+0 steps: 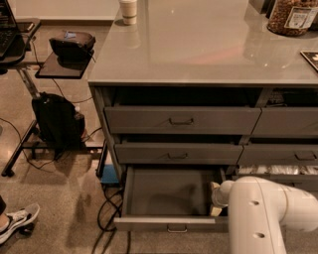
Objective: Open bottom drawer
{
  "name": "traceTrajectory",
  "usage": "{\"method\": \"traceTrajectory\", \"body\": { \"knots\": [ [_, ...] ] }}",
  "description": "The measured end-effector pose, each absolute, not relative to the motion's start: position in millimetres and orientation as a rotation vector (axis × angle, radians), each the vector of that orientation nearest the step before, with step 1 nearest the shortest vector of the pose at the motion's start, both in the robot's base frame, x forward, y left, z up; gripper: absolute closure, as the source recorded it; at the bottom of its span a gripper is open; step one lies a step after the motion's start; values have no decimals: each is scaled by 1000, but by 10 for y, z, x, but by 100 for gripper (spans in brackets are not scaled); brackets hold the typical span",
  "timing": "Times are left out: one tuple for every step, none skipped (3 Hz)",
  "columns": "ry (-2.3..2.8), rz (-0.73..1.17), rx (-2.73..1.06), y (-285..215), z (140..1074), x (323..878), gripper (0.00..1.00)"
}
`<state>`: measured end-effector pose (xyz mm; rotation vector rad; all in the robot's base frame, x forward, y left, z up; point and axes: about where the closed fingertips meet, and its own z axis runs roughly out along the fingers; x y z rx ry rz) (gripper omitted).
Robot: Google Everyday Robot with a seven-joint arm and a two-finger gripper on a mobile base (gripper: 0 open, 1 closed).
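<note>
The bottom drawer (pixel 169 194) of the left column is pulled well out, showing a plain grey inside. Its narrow front (pixel 149 223) faces me, with a small loop handle (pixel 177 229) at the centre. My gripper (pixel 215 198) is at the drawer's right inner side, just behind the front panel. It is mostly hidden by my white arm (pixel 258 213), which comes in from the lower right. Two taller drawer fronts (pixel 181 120) sit above, slightly ajar.
The grey counter top (pixel 198 49) holds a cup (pixel 128 10) and a jar (pixel 293 17). A right-hand drawer shows white packets (pixel 276 169). On the left are a black backpack (pixel 57 121), a stand with a dark bag (pixel 72 43), floor cables (pixel 107 213) and a shoe (pixel 17 223).
</note>
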<state>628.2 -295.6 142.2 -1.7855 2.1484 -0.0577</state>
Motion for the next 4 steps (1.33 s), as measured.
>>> {"method": "traceTrajectory", "body": {
  "knots": [
    [2172, -139, -1865, -2978, 1638, 6164, 0],
    [2179, -195, -1919, -2948, 1748, 5935, 0],
    [2175, -169, -1962, -2918, 1681, 5650, 0],
    [2081, -102, -1974, -2811, 1445, 5295, 0]
  ]
}}
